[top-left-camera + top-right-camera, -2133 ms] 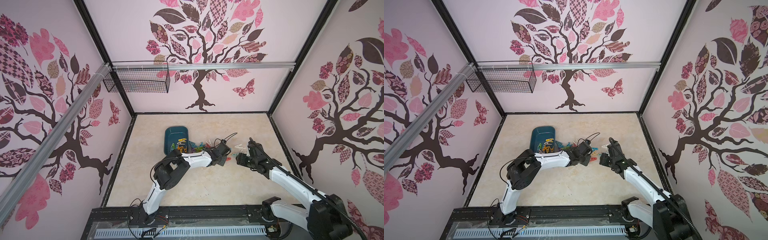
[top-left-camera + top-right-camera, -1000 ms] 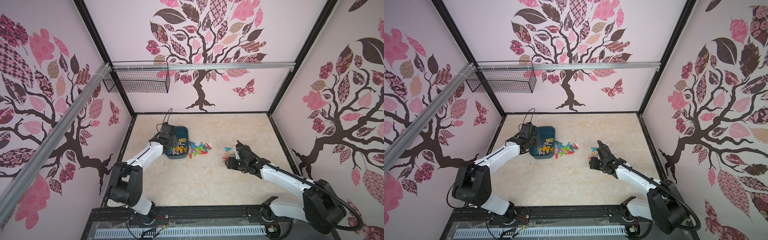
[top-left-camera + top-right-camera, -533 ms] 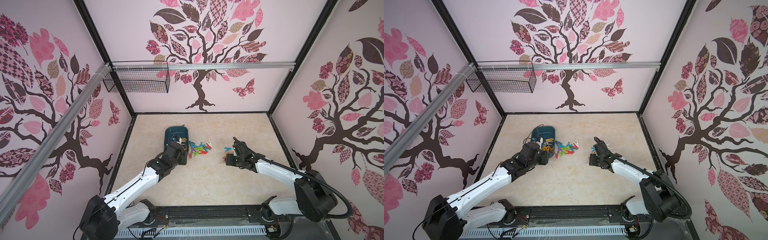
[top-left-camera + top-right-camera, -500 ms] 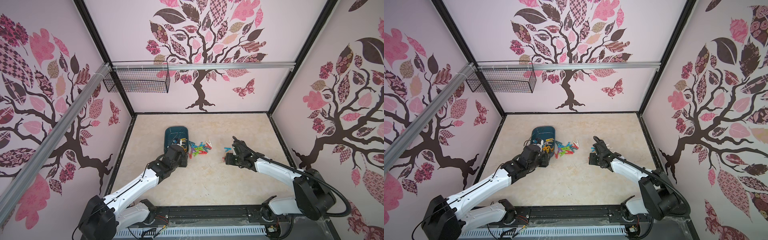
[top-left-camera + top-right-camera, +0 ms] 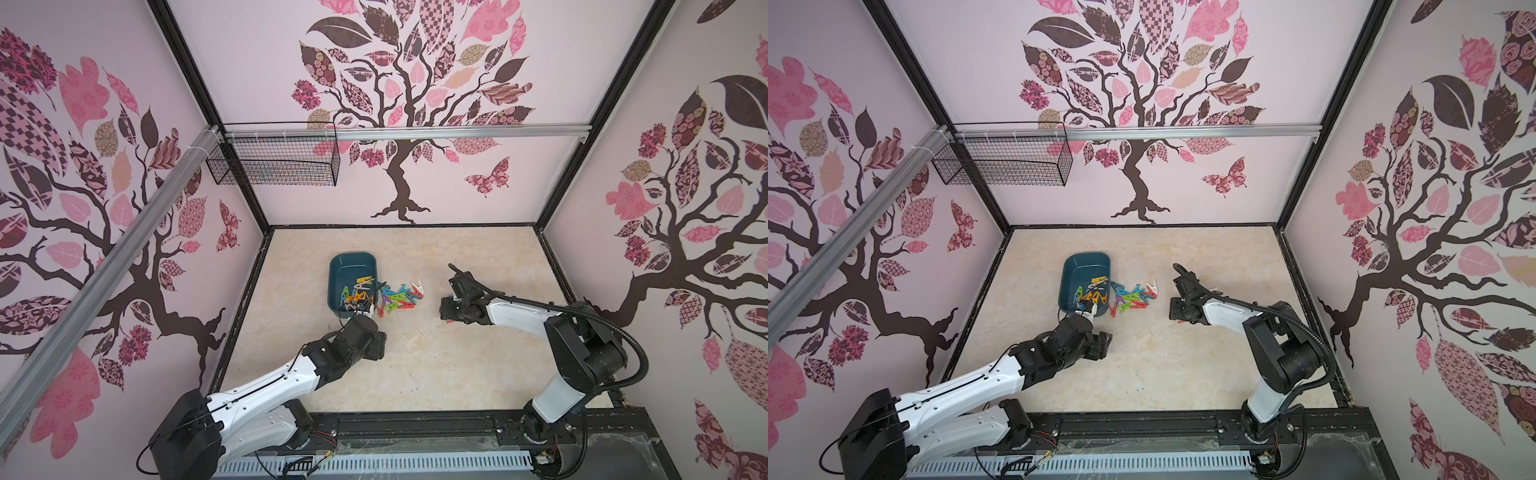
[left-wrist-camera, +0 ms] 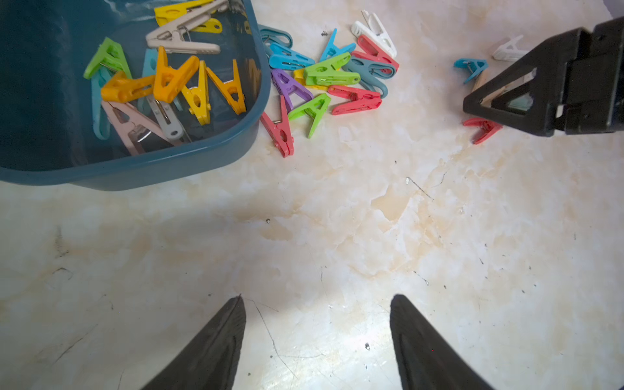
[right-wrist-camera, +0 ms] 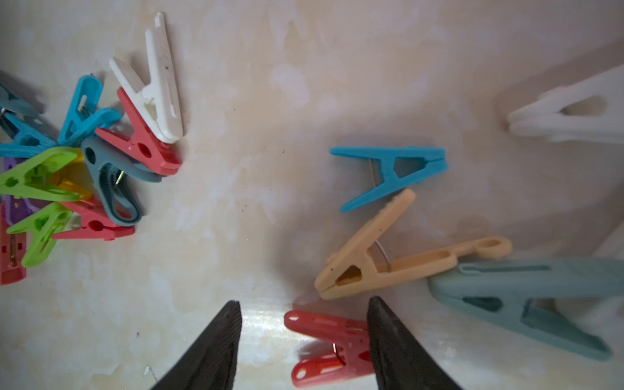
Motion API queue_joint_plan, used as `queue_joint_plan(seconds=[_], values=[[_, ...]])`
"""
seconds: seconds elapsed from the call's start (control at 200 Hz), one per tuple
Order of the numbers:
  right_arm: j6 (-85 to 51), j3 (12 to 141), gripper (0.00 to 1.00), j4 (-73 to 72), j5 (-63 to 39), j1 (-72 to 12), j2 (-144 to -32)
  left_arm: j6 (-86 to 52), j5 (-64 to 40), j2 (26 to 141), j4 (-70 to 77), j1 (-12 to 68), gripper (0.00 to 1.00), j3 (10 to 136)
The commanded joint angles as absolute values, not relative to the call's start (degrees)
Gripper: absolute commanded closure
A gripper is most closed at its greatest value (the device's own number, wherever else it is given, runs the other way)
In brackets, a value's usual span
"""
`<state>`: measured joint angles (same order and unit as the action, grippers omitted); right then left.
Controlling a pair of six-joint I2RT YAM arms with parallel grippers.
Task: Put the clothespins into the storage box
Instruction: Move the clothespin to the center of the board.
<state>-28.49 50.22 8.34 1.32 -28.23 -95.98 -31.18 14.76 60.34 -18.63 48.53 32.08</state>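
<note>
While the left gripper (image 6: pixel 315 297) hung spread and empty, short of the pile (image 6: pixel 324 81), the red pin (image 7: pixel 326 347) lay crosswise between the right gripper's (image 7: pixel 304 300) parted fingers (image 7: pixel 398 354), against one.

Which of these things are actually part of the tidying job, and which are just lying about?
Part of the job:
- dark teal storage box
- clothespins loose beside it, more already inside
- left claw and right claw, both open

Just there:
- black wire basket hanging from the rail
- tree decals
</note>
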Motion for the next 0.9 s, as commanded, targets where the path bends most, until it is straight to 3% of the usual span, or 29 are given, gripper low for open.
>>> queue_joint_plan(seconds=[0.0,0.295,0.45,0.56,0.685,0.895], values=[[-29.4,50.2,0.38,7.6,-0.7,-29.3,-97.4,-29.8,17.4,59.3,-17.5,48.7,0.25,30.5],[-24.7,50.6,0.41,14.2,1.9,-36.8,-96.6,-29.6,14.8,61.7,-15.1,48.7,0.24,30.8],[-25.3,47.6,0.43,16.8,-1.6,-37.7,-92.0,-28.7,14.7,62.5,-14.5,48.7,0.24,31.3],[-24.8,47.2,0.43,18.7,1.6,-37.7,-89.2,-28.7,14.1,63.9,-13.8,48.7,0.24,31.8],[-23.1,48.9,0.50,19.2,5.7,-37.6,-90.5,-28.2,12.7,66.0,-13.1,48.7,0.24,32.8],[-22.5,51.6,0.58,17.5,4.3,-37.6,-94.5,-27.9,12.5,65.9,-14.9,48.8,0.24,32.8]])
